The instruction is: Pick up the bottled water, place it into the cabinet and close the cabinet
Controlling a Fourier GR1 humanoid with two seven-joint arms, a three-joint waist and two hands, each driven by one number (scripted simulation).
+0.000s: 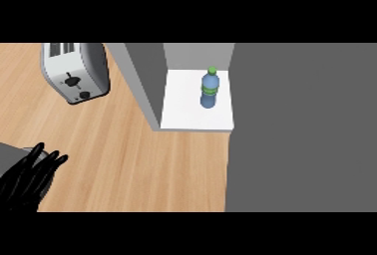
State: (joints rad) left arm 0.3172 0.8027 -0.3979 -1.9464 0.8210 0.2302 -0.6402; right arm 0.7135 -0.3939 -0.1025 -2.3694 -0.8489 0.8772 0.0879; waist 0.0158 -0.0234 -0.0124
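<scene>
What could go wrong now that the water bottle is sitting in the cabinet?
1. The bottled water stands upright on the white cabinet shelf, and it is tall and narrow. A hard door swing might shake it over.
2. The big grey panel at the right looks like the open cabinet door. No right robot hand shows, so closing it may take a long reach.
3. The left robot hand rests at the lower left, with the toaster further up the counter; a careless sweep could bump it.
</scene>
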